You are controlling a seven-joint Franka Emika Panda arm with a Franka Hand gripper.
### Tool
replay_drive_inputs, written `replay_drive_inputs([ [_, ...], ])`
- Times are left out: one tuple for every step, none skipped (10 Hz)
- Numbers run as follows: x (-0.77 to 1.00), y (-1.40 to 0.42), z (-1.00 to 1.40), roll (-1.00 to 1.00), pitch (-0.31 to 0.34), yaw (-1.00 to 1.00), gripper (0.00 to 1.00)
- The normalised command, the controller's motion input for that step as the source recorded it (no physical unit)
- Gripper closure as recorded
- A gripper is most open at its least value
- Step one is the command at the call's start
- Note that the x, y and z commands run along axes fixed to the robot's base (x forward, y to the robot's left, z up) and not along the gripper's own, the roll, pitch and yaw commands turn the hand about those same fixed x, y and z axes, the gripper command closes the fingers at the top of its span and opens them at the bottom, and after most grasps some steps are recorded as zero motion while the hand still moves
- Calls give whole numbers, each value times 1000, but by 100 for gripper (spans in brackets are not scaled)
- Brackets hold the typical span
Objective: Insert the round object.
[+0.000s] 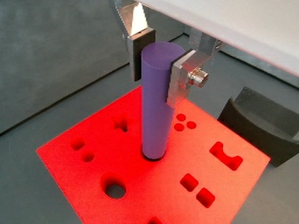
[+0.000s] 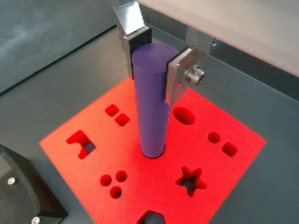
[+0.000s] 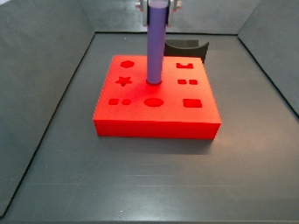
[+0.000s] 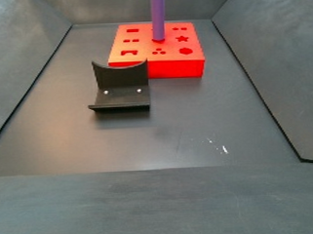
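Observation:
The round object, a long purple peg (image 1: 156,105), stands upright with its lower end in a round hole near the middle of the red block (image 1: 93,149). It shows the same way in the other wrist view (image 2: 149,105) and in both side views (image 3: 155,44) (image 4: 158,16). My gripper (image 1: 163,57) (image 2: 158,57) is at the peg's top end, above the block. Its two silver fingers with dark pads press against opposite sides of the peg. The gripper barely shows at the upper edge of a side view (image 3: 162,4).
The red block (image 3: 152,118) (image 4: 131,63) has several other shaped holes, among them a star, squares and an open round hole (image 2: 184,115). The dark fixture (image 4: 119,86) (image 3: 187,45) stands on the floor beside the block. Grey walls enclose the floor.

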Motion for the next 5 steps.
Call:
replay_drive_inputs([
  [0, 0, -246, -69, -83, 0, 100],
  [0, 0, -291, -29, -90, 0, 100],
  [0, 0, -309, 0, -96, 0, 100],
  [46, 0, -97, 0, 0, 0, 100],
  [29, 51, -709, -47, -201, -23, 100],
])
